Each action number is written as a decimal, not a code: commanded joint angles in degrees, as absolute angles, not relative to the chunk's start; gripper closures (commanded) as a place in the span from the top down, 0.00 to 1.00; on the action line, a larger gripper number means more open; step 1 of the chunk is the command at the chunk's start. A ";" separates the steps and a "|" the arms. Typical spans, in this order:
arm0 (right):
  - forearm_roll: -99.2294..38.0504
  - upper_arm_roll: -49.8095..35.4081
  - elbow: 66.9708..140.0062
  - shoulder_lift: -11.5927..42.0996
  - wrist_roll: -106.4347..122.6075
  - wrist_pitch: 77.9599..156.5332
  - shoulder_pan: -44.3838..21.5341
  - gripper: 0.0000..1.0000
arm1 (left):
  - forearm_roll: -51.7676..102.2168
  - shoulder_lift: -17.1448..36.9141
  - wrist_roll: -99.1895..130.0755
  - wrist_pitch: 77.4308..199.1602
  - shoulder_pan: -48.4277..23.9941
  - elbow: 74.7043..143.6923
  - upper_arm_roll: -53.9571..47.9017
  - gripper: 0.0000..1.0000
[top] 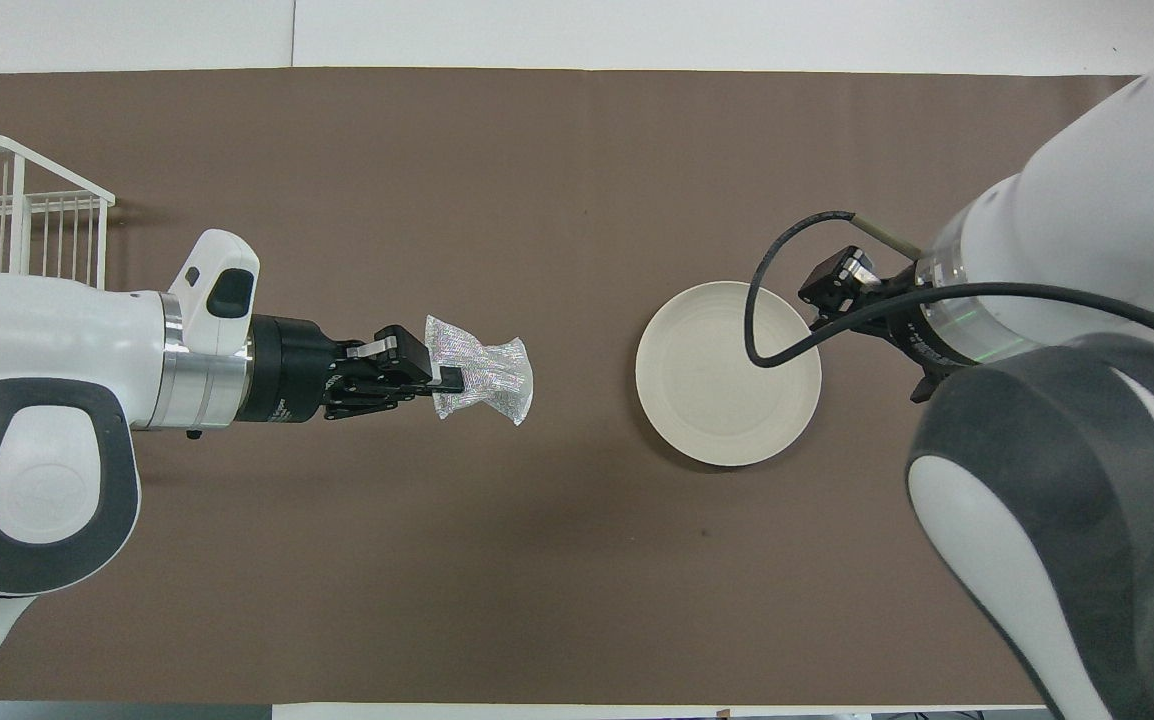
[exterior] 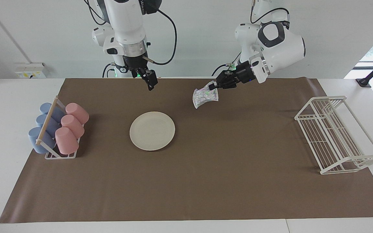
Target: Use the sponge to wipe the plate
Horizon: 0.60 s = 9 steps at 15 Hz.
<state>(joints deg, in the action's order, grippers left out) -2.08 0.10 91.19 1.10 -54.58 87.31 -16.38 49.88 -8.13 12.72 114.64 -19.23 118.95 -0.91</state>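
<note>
The cream plate [exterior: 152,130] lies loose on the brown mat [exterior: 206,181] covering the surface, nothing pinning it. The glittery sponge [exterior: 205,98] dangles in the air, pinched at one edge by the left tool [exterior: 213,86], over bare mat toward the left arm's end. The right tool [exterior: 151,84] hangs by the plate's robot-side rim; it is wide open. A limp sponge may fold, or shove the plate sideways.

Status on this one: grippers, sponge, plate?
Left gripper shut on sponge, raised over mat. Right gripper moves through the air. Plate bare on mat, nothing in the way.
</note>
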 commanded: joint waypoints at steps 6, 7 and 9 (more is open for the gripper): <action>-3.25 -0.26 92.11 0.00 -19.30 85.52 -6.79 1.00 | 19.99 -1.41 25.57 97.58 -18.72 103.99 -1.05 0.00; -3.25 -0.35 92.11 0.00 -15.16 85.17 -4.59 1.00 | 16.65 -0.88 26.53 95.47 -18.81 102.67 -1.05 0.00; -3.34 -0.35 92.02 0.00 -10.04 85.08 -1.86 1.00 | 7.96 -0.53 27.25 91.78 -19.16 100.99 -1.05 0.00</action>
